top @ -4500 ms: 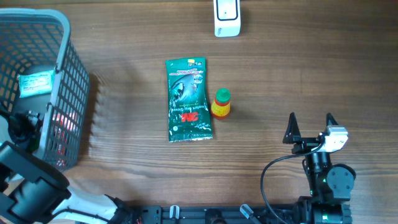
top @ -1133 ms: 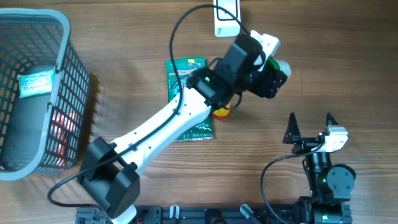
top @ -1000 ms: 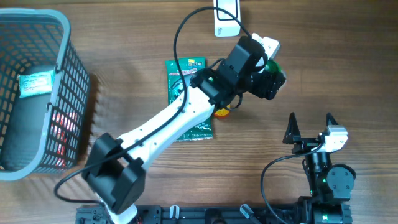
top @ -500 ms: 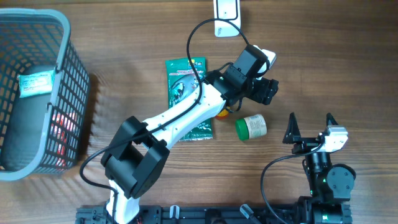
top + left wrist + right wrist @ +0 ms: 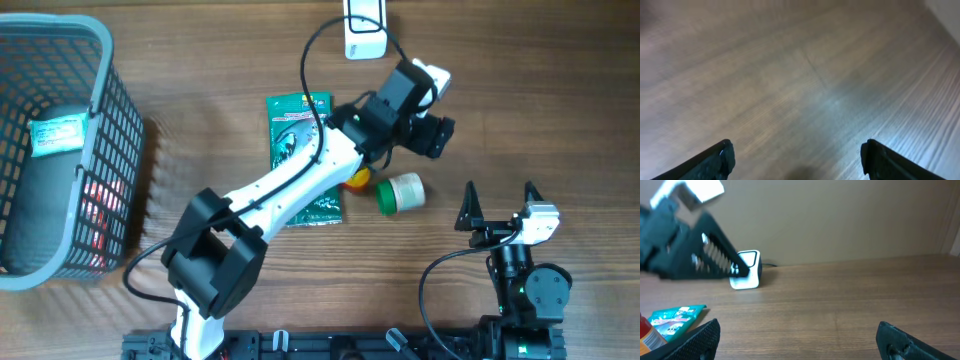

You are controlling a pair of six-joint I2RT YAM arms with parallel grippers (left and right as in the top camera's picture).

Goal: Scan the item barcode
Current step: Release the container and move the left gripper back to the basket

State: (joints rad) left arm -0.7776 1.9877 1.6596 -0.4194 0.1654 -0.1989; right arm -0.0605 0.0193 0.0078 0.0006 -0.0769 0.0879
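Green-lidded jar (image 5: pixel 402 193) released, now laid on side near left gripper (image 5: pixel 438 137), which is spread wide, empty. Right gripper (image 5: pixel 498 190) wide, unused. Scan judged finished.

Mock shop checkout: scanner (image 5: pixel 364 30), basket (image 5: pixel 121 150)

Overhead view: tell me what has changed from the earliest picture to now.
The left arm swung from beside the grey mesh basket across towards the white scanner, carrying a white jar with a green cap. The left gripper then let it go; the jar now lies on its side right of the small yellow bottle. The green foil pouch, scanner, basket and open right gripper stayed put.
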